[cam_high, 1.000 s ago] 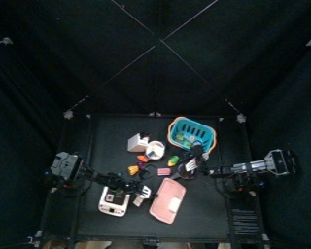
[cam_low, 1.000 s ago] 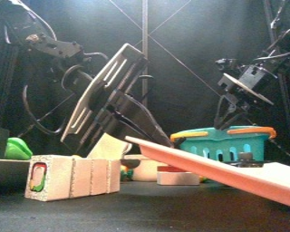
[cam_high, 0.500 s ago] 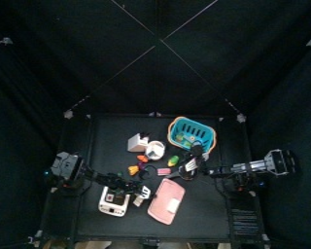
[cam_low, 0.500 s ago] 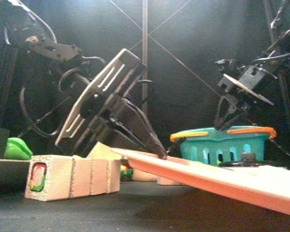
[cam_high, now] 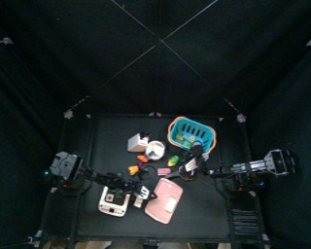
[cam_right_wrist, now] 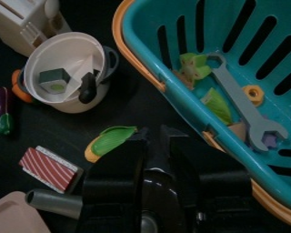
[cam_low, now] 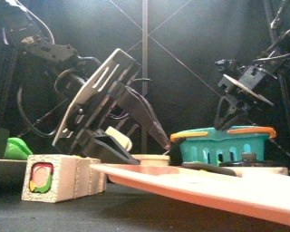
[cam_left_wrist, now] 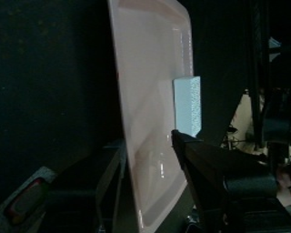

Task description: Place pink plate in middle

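The small black table (cam_high: 113, 131) was seen crowded, and on it the pink plate (cam_high: 165, 202), a white-and-green gadget (cam_high: 114, 201), a teal basket (cam_high: 192, 131) and a white cup (cam_right_wrist: 65, 71) were laid.

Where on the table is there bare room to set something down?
The front right corner is bare, as is the far left corner beside the white cup. The middle is crowded with small items. The pink plate and the white-and-green gadget lie toward the front.
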